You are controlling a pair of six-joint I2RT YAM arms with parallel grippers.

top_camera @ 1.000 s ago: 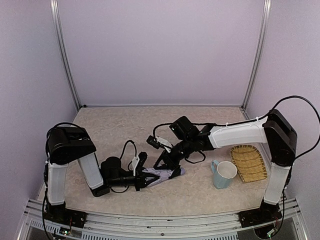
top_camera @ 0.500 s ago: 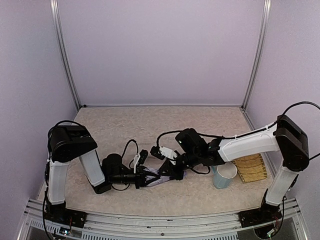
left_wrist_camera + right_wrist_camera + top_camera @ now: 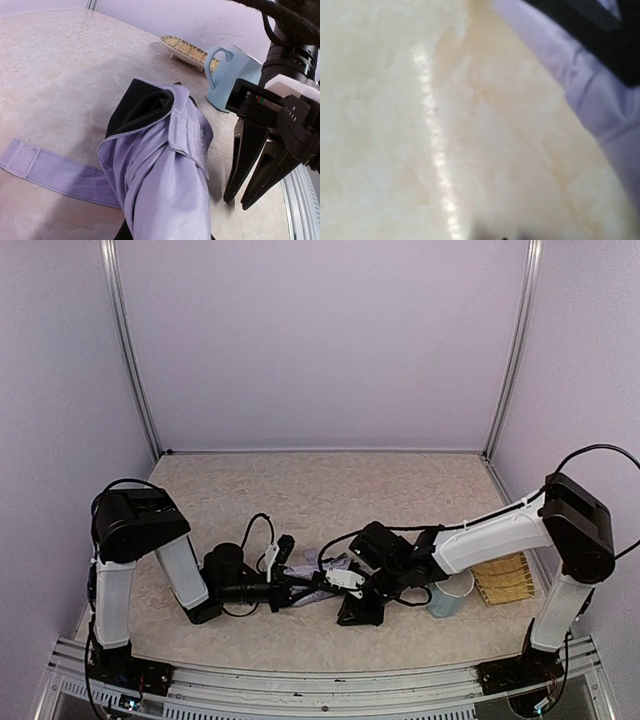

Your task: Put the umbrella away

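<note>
The umbrella, a folded bundle of pale lavender fabric with black lining, lies near the middle of the mottled beige desk's front edge. The left claw grasps one end of it. The right claw stands just beside it, released and empty, tips down.

Lavender umbrella, pale blue mug

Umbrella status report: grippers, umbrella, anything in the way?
Left gripper at umbrella end, grip hidden. Right gripper open, empty, tips beside it. Umbrella collapsed on table, strap undone. Mug near right gripper.
</note>
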